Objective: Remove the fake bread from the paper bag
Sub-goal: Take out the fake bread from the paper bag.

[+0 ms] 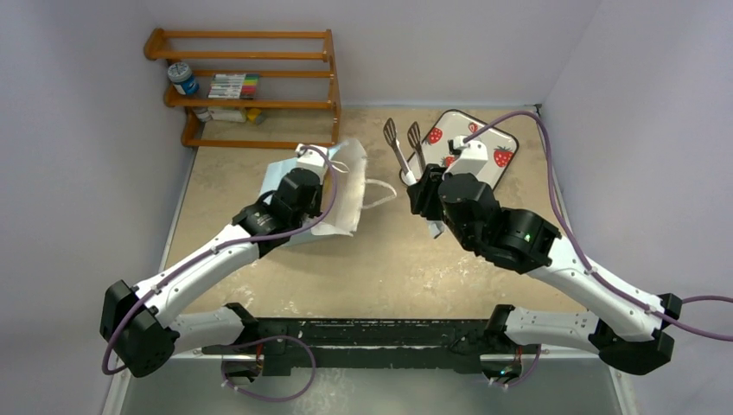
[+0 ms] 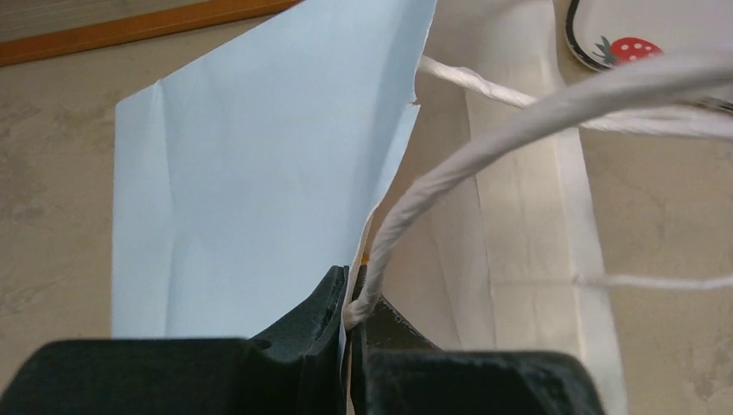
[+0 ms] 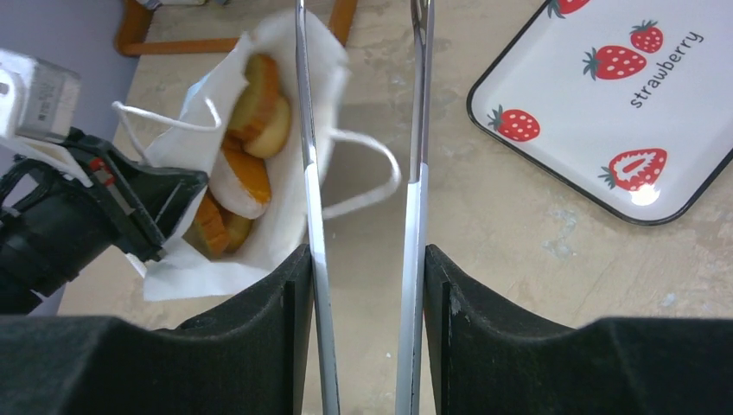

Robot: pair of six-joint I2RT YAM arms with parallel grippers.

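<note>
- Right now the paper bag (image 1: 333, 194) lies on its side on the bench (image 1: 389, 268), left of centre in the overhead view, with its mouth turned toward the right arm.
- The left tool (image 2: 353, 316) is clamped tight on the bag's rim, where a white cord handle (image 2: 484, 147) joins the paper, and that seems to prop the mouth open.
- The fake bread (image 3: 246, 164) sits inside the bag; from the right wrist view, upper left of the frame, I can make out several golden and orange pieces stacked against the white lining.
- The right tool (image 3: 367, 251) is closed partway on a pair of metal tongs (image 3: 363, 173), whose two blades run up the middle of that frame; the left blade lies across the bag's mouth, and the blade tips are out of sight at the top edge.
- The strawberry tray (image 1: 484, 147) rests at the upper right of the overhead view, with nothing on the part I can see.
- I judge the bread pieces to be light, stiff toys with smooth skins, likely to slip between narrow metal blades.
- The flat faces of a slice look like the safest hold, or the rim of a round piece.
- The bag is thin paper and will crumple or slide if the tongs push its wall.
</note>
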